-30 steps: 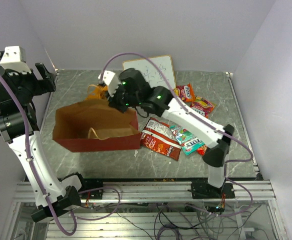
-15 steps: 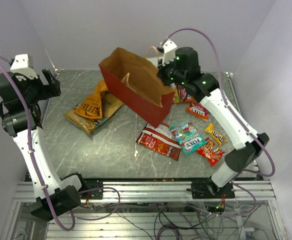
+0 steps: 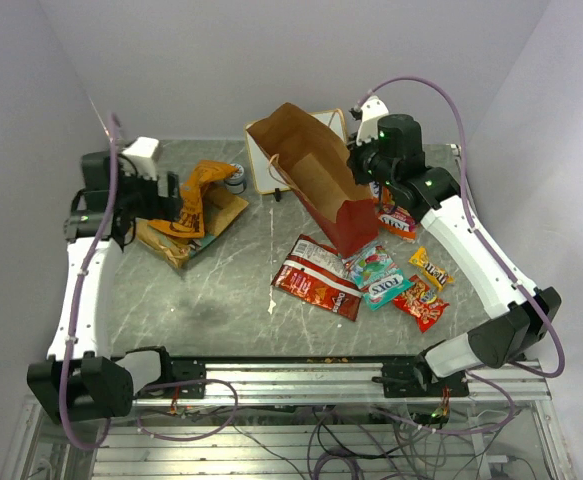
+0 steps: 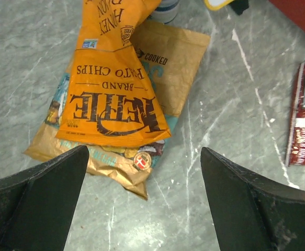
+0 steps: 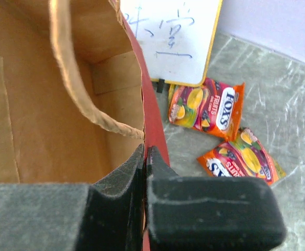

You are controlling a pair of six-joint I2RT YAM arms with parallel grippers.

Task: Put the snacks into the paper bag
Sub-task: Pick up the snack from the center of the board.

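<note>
**A:** Where the right pincer (image 5: 145,157) closes, what is entered first?

**B:** Item one: pincer clenched on the red wall of the paper bag (image 5: 47,120), just beside its handle (image 5: 71,78). In the top view the bag is tilted, with its mouth at 11 o'clock and its base at 5.

**A:** And outward from that?

**B:** In the wrist view, whiteboard (image 5: 173,36) at 12 o'clock and two Fox's packets (image 5: 204,107) at 2 and 3. In the top view, teal packet (image 3: 371,268) at 6 o'clock of the bag's base and red chip bag (image 3: 316,280) at 7. Both lie on the table (image 3: 201,300).

**A:** Left pincer (image 4: 143,172)?

**B:** Released, jaws wide, above an orange Kettle bag (image 4: 113,99). That bag lies on a tan bag (image 4: 168,68) at the table's 9 o'clock.
</note>
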